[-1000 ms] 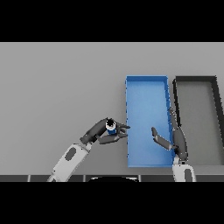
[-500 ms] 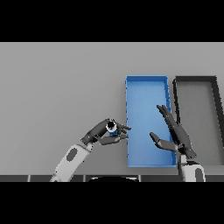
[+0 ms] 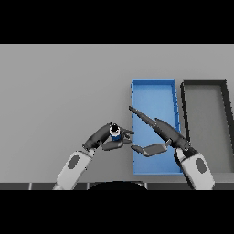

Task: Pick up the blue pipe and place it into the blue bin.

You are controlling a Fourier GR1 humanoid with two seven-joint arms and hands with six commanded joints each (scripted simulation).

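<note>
**Blue pipe held in left hand beside blue bin**

Blue pipe (image 3: 115, 133): small, short, with a dark top end and a pale band above the blue body. Located just left of the blue bin, outside it, near the bin's lower left portion. Appears upright or nearly so; whether lifted off the bench or resting on it cannot be told from this view.

Left hand (image 3: 104, 139): fingers and thumb curled round the pipe, clamped on it from the left and from below. White and grey forearm entering from the lower edge, angled up and to the right.

Right hand (image 3: 162, 132): spread wide, fingers straight, holding nothing. Long fingers extended up and to the left over the bin's left wall; thumb stretched left toward the left hand, its tip close to the left hand's fingertips but apart from them. Palm positioned over the lower half of the bin.

Blue bin (image 3: 153, 82): rectangular, long axis running away from the robot, right of centre. Visible floor bare apart from the hand above it.

Dark bin (image 3: 204, 82): same shape, directly to the right of the blue bin, sides parallel and near each other.

Bench (image 3: 59, 91): plain grey, carrying both bins.
</note>
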